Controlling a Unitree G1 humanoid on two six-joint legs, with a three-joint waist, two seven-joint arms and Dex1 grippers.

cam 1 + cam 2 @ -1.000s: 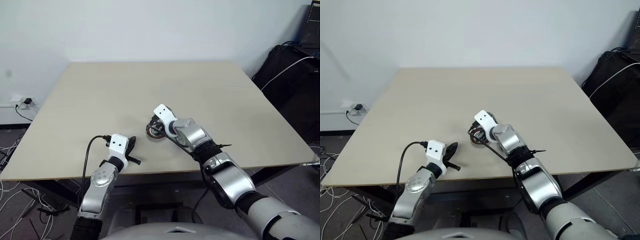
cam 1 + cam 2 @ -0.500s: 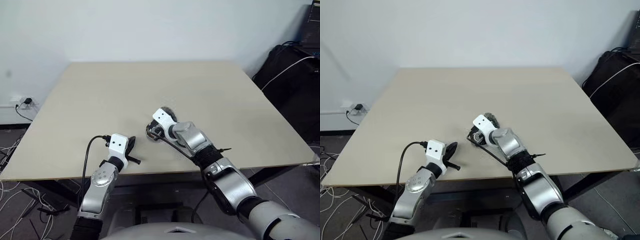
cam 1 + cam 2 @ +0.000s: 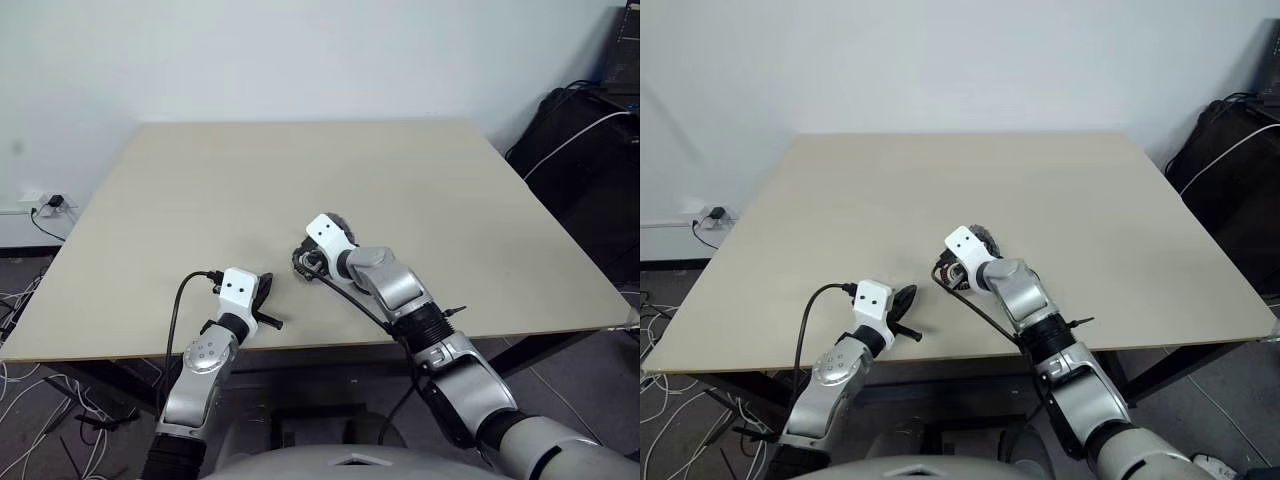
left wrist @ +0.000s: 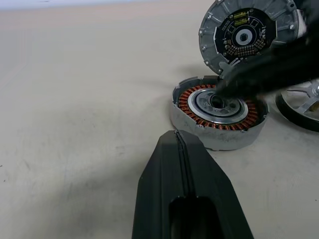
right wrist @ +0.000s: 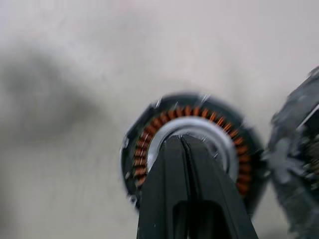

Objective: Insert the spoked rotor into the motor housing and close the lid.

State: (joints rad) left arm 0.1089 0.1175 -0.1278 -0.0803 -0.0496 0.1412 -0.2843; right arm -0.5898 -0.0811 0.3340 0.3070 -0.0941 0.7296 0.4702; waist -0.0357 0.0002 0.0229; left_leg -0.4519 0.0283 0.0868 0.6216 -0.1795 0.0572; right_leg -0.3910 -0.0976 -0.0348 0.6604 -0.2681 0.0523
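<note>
The motor housing (image 4: 217, 119), a shallow round cup with copper windings around a silver centre, lies on the tan table (image 3: 300, 170). My right gripper (image 5: 182, 138) is shut, with nothing held, and its tips hover over the housing's centre. The lid (image 4: 246, 35) stands tilted just behind the housing, its dark centre face and ribbed rim showing. The spoked rotor (image 4: 305, 101) lies flat beside the housing, cut by the picture's edge. My left gripper (image 3: 265, 300) rests shut near the table's front edge, pointing at the housing from a short distance.
The table's front edge (image 3: 300, 345) runs just under both wrists. Black bags (image 3: 585, 150) stand on the floor at the right. Cables and a wall socket (image 3: 45, 207) lie at the left. Bare tabletop spreads behind and to both sides of the parts.
My right gripper has drawn slightly back and up over the housing as its forearm swung. The left arm has kept still.
</note>
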